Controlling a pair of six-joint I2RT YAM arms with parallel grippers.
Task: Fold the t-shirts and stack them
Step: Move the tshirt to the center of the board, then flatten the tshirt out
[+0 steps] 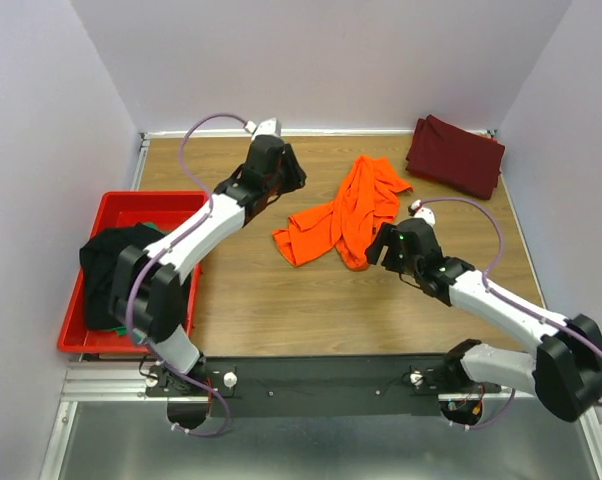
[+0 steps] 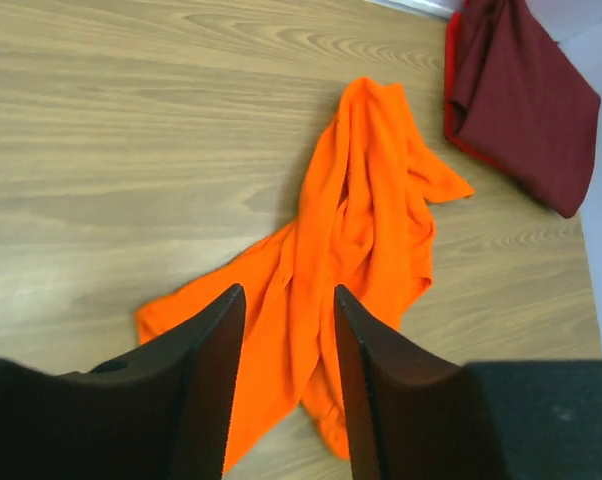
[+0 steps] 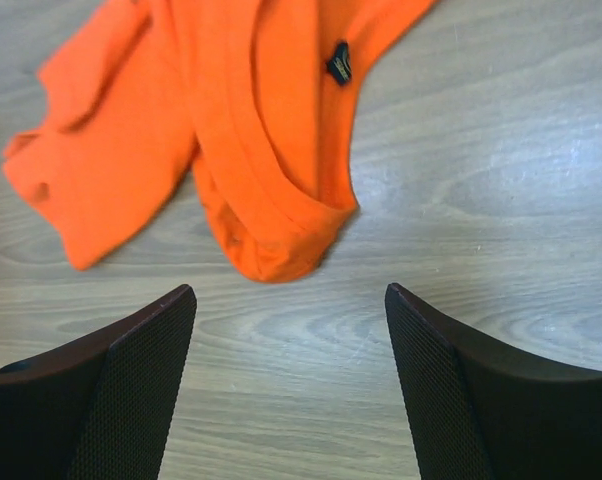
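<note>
One crumpled orange t-shirt (image 1: 346, 213)

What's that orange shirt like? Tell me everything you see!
The orange t-shirt is bright, soft-looking cloth, crumpled into a long wrinkly bunch, not folded. It lies near the middle of the wooden table. Its ribbed collar, with a small dark label inside, points toward the right tool. What looks like a short sleeve sticks out sideways. That tool and the left tool are open; neither holds it.
</note>
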